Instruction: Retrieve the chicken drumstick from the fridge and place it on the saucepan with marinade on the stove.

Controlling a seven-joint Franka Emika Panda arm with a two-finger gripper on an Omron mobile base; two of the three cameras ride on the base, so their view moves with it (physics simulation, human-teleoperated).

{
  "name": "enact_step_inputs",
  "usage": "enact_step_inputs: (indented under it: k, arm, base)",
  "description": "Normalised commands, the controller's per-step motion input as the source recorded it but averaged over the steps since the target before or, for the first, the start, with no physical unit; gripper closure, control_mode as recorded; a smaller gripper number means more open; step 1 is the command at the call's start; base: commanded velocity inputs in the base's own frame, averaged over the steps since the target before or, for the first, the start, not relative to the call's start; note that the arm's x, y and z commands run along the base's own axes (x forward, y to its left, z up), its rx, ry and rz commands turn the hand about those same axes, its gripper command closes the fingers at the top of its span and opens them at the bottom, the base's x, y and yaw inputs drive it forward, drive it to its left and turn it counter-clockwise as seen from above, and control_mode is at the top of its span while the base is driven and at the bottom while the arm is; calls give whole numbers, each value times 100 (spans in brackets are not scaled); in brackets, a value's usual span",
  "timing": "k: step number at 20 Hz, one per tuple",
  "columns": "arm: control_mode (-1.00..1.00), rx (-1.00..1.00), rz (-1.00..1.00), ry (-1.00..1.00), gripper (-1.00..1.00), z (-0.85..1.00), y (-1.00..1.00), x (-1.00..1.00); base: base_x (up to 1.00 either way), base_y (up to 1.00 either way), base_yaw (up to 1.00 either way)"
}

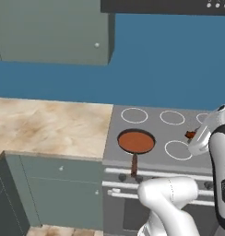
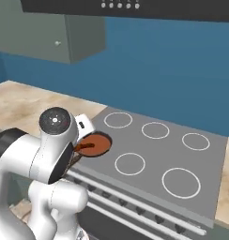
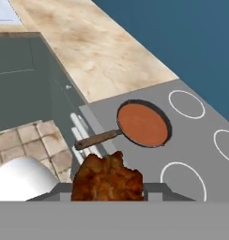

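Note:
My gripper point(image 3: 107, 191) is shut on the chicken drumstick point(image 3: 107, 176), a rough brown piece that fills the bottom of the hand view. In the left base view the gripper point(image 1: 193, 136) hangs above the stove point(image 1: 156, 126), to the right of the saucepan, with a reddish bit of the drumstick point(image 1: 190, 134) at its tip. The saucepan point(image 1: 136, 141) sits on the front-left burner, its brown handle point(image 3: 95, 139) pointing toward the stove's front edge. The reddish-brown marinade point(image 3: 143, 124) fills it. The fridge is out of view. My arm hides part of the saucepan point(image 2: 100, 143) in the right base view.
A beige marble counter point(image 1: 50, 129) runs left of the stove, with pale green cabinets below point(image 1: 59, 189) and above point(image 1: 54, 32). A dark hood point(image 1: 169, 5) hangs over the cooktop. Other white burner rings point(image 2: 181, 182) are bare. A blue wall stands behind.

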Motion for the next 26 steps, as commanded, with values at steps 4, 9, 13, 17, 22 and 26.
enact_step_inputs:
  k: [4,9,13,17,22,26]
  arm:
    - [100,0,0,0,100,0,0,0]
    - [100,0,0,0,100,0,0,0]
    - [100,0,0,0,100,0,0,0]
    - [100,0,0,0,100,0,0,0]
    - [100,0,0,0,100,0,0,0]
    - [100,0,0,0,100,0,0,0]
  base:
    - [4,66,-44]
    - [0,66,-39]
    - [0,30,-29]
    - [0,-3,-17]
    - [3,0,-6]
    - [5,0,0]
